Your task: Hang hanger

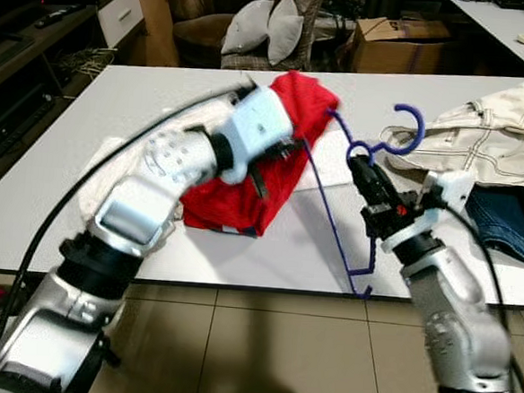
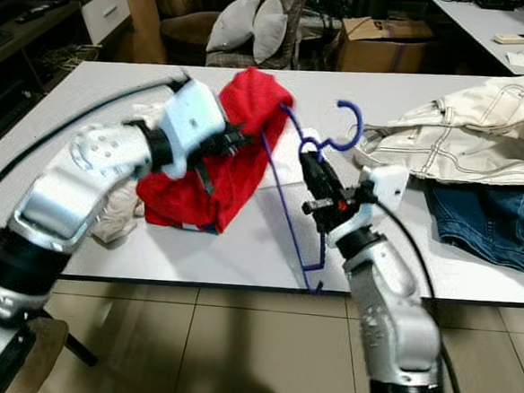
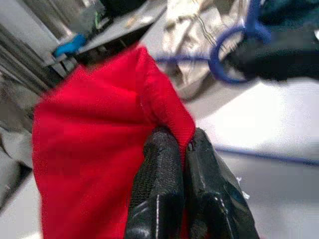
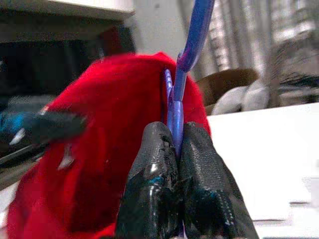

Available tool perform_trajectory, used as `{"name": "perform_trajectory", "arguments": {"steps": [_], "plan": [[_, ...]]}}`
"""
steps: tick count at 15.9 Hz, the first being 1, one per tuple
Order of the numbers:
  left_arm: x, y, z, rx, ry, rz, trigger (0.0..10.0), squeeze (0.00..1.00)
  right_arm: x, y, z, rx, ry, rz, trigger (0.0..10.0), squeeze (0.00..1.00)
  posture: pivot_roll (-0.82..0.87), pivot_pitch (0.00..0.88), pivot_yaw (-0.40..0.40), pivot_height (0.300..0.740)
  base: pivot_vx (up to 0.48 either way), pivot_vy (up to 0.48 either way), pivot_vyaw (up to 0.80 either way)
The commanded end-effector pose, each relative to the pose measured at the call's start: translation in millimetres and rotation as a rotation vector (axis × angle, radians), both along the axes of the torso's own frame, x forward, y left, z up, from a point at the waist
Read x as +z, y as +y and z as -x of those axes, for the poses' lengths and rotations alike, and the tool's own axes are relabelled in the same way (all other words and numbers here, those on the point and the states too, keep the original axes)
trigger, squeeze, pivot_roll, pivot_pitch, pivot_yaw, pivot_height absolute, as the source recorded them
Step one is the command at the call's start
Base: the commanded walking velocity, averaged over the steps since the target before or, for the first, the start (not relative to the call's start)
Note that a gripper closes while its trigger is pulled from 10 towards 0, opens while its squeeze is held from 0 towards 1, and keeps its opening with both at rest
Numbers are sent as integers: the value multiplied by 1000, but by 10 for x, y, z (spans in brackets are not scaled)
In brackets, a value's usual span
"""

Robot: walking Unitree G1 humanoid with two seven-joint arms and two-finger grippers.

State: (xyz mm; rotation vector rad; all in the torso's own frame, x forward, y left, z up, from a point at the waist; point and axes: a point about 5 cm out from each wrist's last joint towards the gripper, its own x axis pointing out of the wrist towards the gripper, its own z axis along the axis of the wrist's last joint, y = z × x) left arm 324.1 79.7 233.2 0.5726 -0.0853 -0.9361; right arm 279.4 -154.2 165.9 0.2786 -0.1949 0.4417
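Two grippers are at work above the white table (image 1: pixel 85 148). My left gripper (image 3: pixel 182 149) is pinched shut on a fold of the red garment (image 1: pixel 283 153), lifting it over the table's middle while its lower part bunches on the surface toward the front edge. One shoulder of the blue hanger (image 1: pixel 333 210) is tucked inside that cloth; its other end hangs past the front edge. My right gripper (image 4: pixel 174 149) is clamped tight on the hanger's neck, just below the hook. Toward the table's right edge lie a cream jacket (image 1: pixel 482 131) and dark blue jeans (image 1: pixel 512 223), close beside my right arm. Beyond the far edge stand an armchair with pillows (image 1: pixel 265 26) and a cardboard box (image 1: pixel 398 44).
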Motion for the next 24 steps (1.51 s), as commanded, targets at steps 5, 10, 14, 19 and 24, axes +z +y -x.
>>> {"name": "perform_trajectory", "arguments": {"steps": [5, 10, 14, 19, 24], "plan": [[-748, 124, -9, 169, 112, -93, 353, 0, -470, 54, 117, 1, -1, 204, 10000, 0, -94, 0, 57, 740, 0, 0, 0], [-894, 177, 121, 199, 142, -73, 1294, 0, -821, 180, 257, 19, 70, 380, 10000, 0, -83, 0, 47, 740, 0, 0, 0], [-432, 416, -176, 491, -57, 203, 667, 0, -751, 233, 205, 32, 25, 591, 10000, 0, -80, 0, 48, 740, 0, 0, 0], [-507, 528, -155, 540, -59, 173, 0, 0, -486, 229, 123, -27, -94, 560, 10000, 0, -81, 0, 52, 740, 0, 0, 0], [-711, 521, -77, 522, 8, 95, 0, 0, -921, 188, 263, -10, 209, 607, 10000, 0, -79, 0, 53, 740, 0, 0, 0]]}}
